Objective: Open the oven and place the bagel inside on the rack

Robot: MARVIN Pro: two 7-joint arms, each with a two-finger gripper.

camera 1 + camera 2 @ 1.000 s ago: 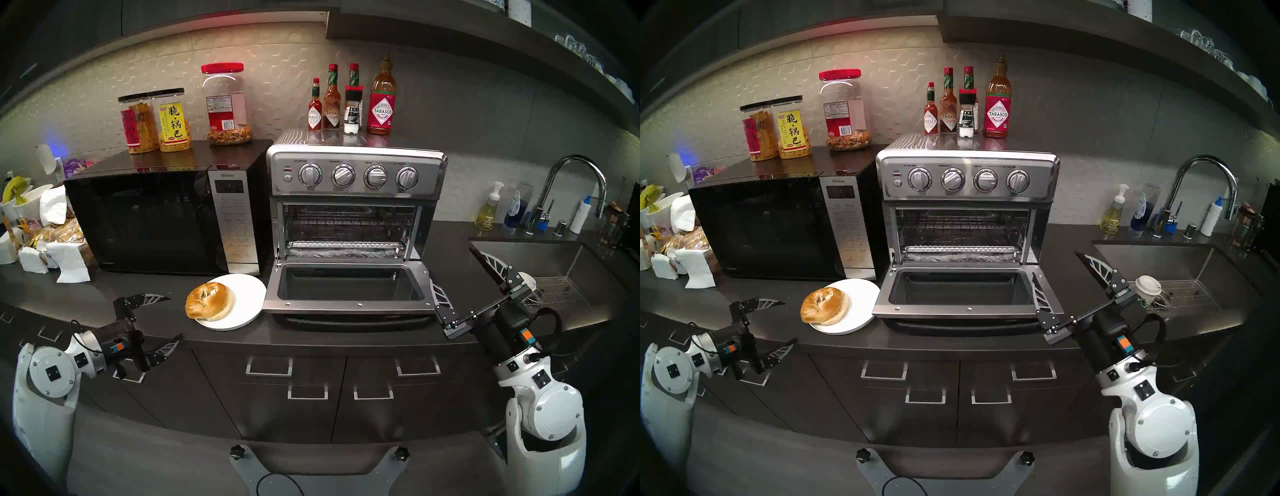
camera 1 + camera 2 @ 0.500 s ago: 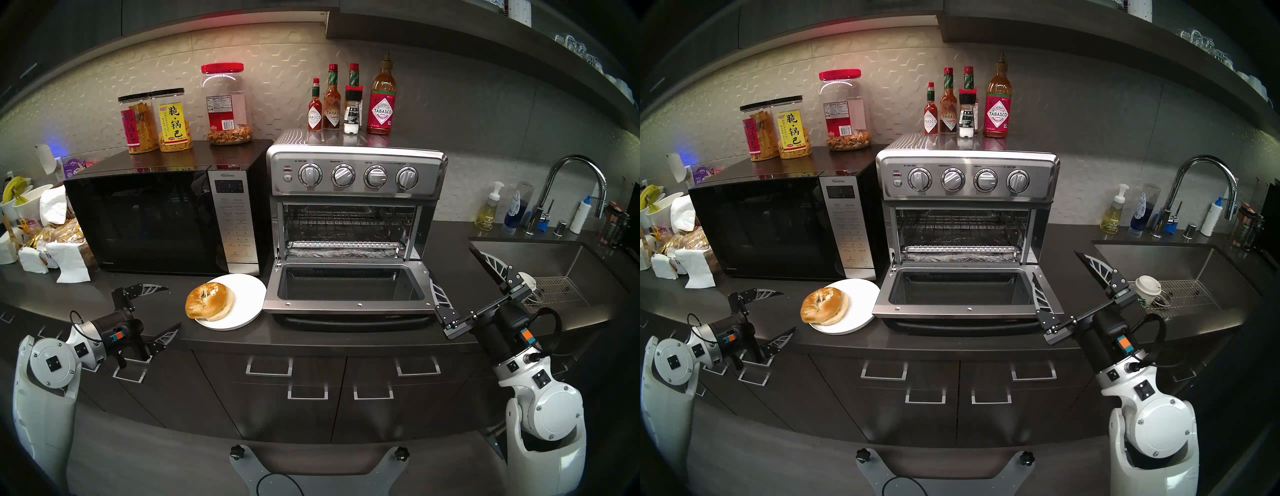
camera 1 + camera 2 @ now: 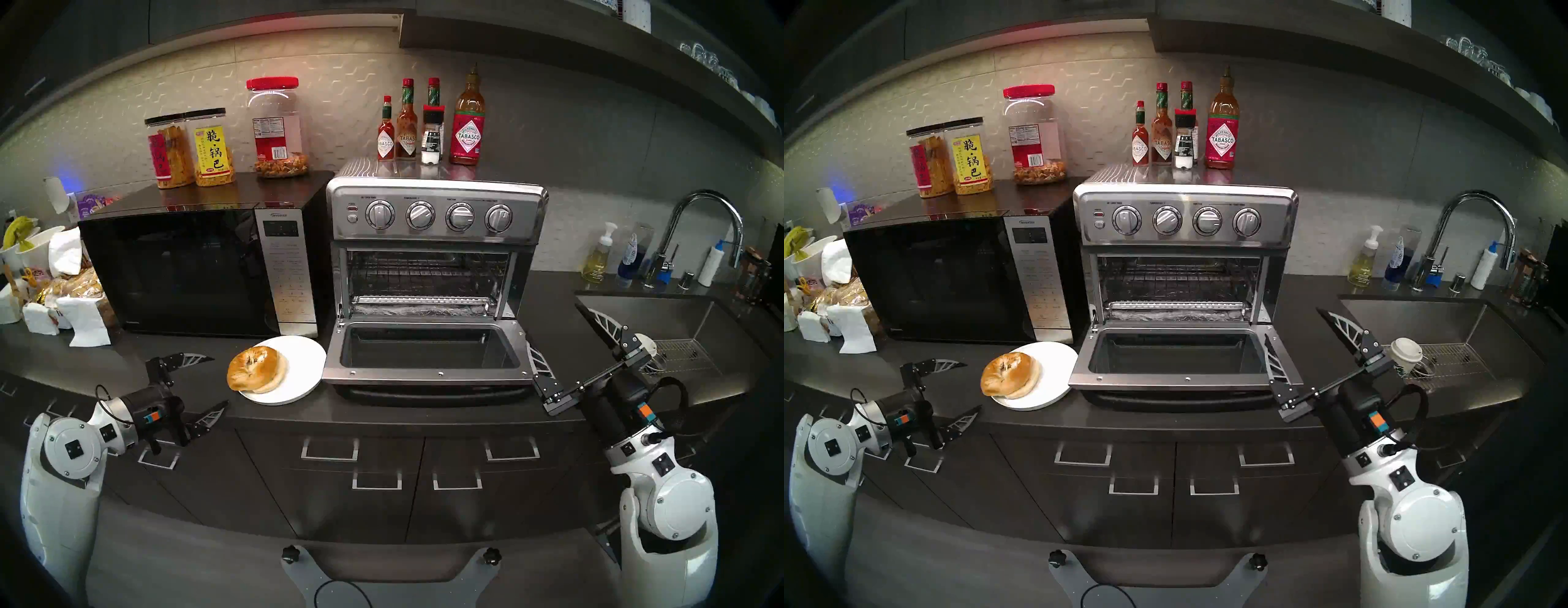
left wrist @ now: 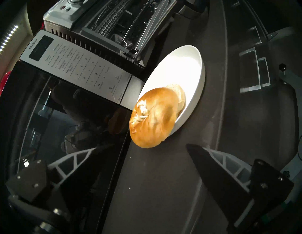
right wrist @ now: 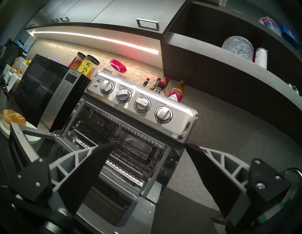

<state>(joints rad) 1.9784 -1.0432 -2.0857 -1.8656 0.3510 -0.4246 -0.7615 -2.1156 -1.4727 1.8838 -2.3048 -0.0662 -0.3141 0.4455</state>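
The stainless oven (image 3: 437, 212) stands with its glass door (image 3: 424, 375) dropped flat onto the counter. Inside, the dark wire rack (image 3: 424, 271) spans the cavity and is bare. The golden-brown bagel (image 3: 256, 368), two stacked halves, lies on the left part of a white plate (image 3: 303, 361) just left of the door. My left gripper (image 3: 217, 381) is open, a short way left of the bagel and level with it; in the left wrist view the bagel (image 4: 153, 121) sits just beyond the open fingers. My right gripper (image 3: 552, 319) is open beside the door's right edge, facing the oven (image 5: 142, 104).
A black microwave (image 3: 191, 271) stands left of the oven, with snack jars on top. Sauce bottles (image 3: 428, 127) stand on the oven. A foil-lined tray (image 3: 420, 308) sits under the rack. The sink (image 3: 679, 327) and faucet are at the right; bread bags (image 3: 72, 297) are far left.
My left gripper has shifted slightly to the right, closer to the plate and bagel, still open. The right arm, oven door and bagel have not moved.
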